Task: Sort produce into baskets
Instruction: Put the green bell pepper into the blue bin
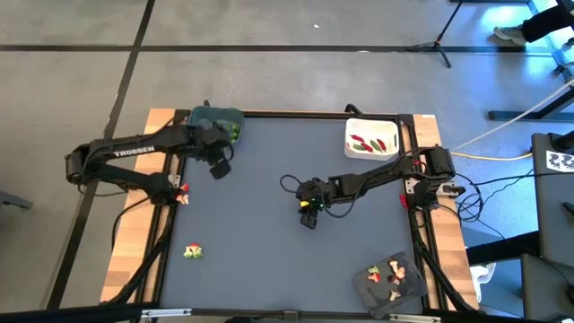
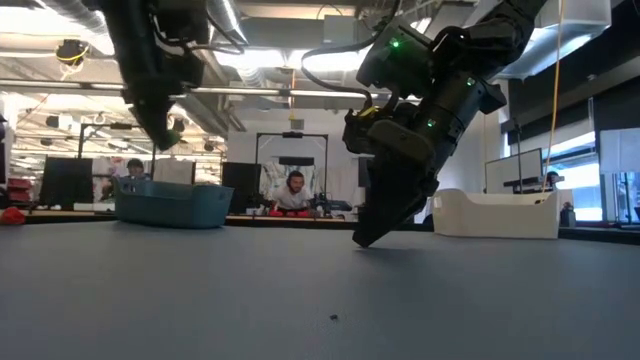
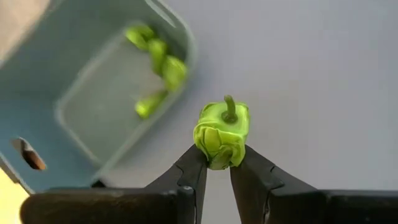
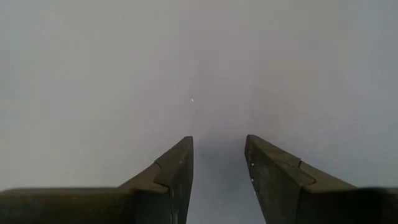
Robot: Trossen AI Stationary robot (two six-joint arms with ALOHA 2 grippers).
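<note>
Closest to the lens in the left wrist view, the left end effector [image 3: 219,165] pinches a small green pepper [image 3: 222,132] between its two dark fingertips, stem pointing away. In the high view this end effector [image 1: 221,167] sits in the upper left of the frame, just below and right of the blue-grey basket [image 1: 203,117]. The pepper is carried clear of the desk [image 1: 269,197], probably because it is meant for that basket, which already holds several green pieces [image 3: 158,65] along one wall. Green appears to go with green here.

The right end effector [image 1: 308,218] is near the centre of the high view, fingers parted with nothing between them; its wrist view shows only bare grey desk [image 4: 199,74] past the tips. In the low view it [image 2: 368,238] tilts down with its tips at or just above the surface, so it seems to be waiting or reaching for a next item.

The white basket [image 1: 395,131], upper right of the high view, holds red and green pieces [image 1: 369,144]. The dark grey tray [image 1: 366,285], lower right, holds pale tan and reddish pieces [image 1: 395,272]. Still unsorted are a red piece [image 1: 184,192] at the desk's left edge and a small yellow-green and red cluster [image 1: 193,252] at lower left.
</note>
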